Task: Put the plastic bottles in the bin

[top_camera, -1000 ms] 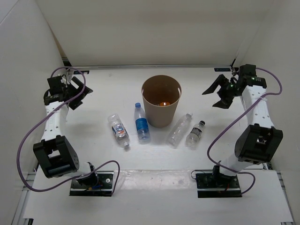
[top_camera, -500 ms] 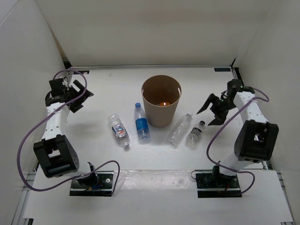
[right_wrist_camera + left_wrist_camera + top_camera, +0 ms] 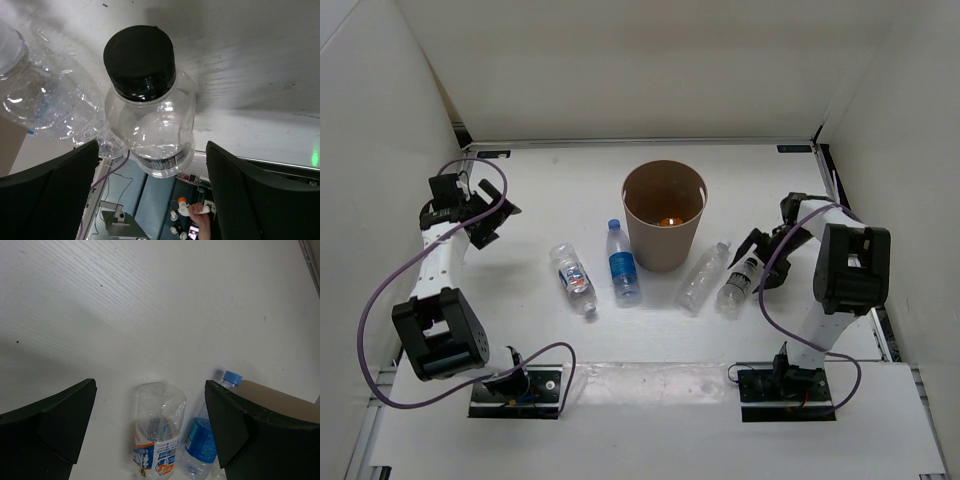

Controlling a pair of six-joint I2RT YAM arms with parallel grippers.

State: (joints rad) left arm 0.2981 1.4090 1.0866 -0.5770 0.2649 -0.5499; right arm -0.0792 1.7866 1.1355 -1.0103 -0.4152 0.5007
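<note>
The tan bin (image 3: pixel 665 215) stands upright mid-table. Four plastic bottles lie in front of it: a white-and-blue-labelled one (image 3: pixel 573 278), a blue-labelled one (image 3: pixel 623 262), a plain one (image 3: pixel 702 277) and a short black-capped one (image 3: pixel 738 283). My right gripper (image 3: pixel 760 262) is open at the short bottle's cap end. In the right wrist view the short bottle (image 3: pixel 150 115) lies between the wide fingers of the right gripper (image 3: pixel 152 150), untouched, with the plain bottle (image 3: pixel 45 100) beside it. My left gripper (image 3: pixel 485 215) hangs open at the far left; its wrist view faces the labelled bottle (image 3: pixel 157 432) and the blue-labelled bottle (image 3: pixel 207 440).
White walls enclose the table on the left, back and right. The right arm's cable (image 3: pixel 775 300) loops near the short bottle. The bin's brown side (image 3: pixel 280 395) shows behind the right finger in the left wrist view.
My right gripper swung from the back right down to the short black-capped bottle and now straddles it. The left gripper shifted slightly nearer. No bottle moved.
</note>
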